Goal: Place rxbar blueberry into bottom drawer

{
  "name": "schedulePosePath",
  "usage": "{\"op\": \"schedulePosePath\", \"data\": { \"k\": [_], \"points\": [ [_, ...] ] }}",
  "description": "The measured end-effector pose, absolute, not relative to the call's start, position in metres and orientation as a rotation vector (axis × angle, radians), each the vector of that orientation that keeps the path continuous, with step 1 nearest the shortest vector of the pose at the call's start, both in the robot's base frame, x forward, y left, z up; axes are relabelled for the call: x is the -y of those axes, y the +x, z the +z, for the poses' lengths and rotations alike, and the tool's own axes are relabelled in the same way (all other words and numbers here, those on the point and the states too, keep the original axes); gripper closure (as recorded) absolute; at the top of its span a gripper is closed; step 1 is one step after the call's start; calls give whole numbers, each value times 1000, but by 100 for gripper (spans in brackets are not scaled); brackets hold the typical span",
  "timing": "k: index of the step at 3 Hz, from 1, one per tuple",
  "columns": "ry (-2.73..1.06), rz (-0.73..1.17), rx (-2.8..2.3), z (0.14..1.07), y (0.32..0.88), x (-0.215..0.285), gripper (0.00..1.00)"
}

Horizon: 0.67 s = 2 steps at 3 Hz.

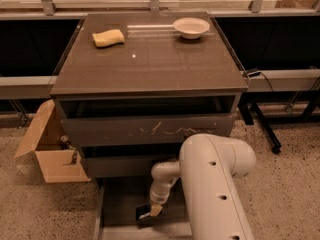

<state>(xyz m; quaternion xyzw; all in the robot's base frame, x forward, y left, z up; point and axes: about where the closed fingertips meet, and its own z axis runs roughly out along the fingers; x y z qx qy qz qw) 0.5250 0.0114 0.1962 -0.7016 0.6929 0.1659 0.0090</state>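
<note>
No text, brand, number or sign can be read; the rxbar blueberry (143, 215) shows a dark wrapper with a pale mark too small to read, right at the hand (154, 210), which is low inside the bottom drawer (117, 209); pale scratches on the upper drawer front (165, 130) form no letters; any print on the cardboard box (52, 156) left of the cabinet can't be made out
</note>
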Motion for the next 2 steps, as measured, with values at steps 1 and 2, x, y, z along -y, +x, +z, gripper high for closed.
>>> {"op": "schedulePosePath", "data": {
  "k": [1, 2],
  "points": [
    [-2192, 518, -2164, 196, 525, -11, 13],
    [-2166, 503, -2148, 204, 523, -7, 0]
  ]
}}
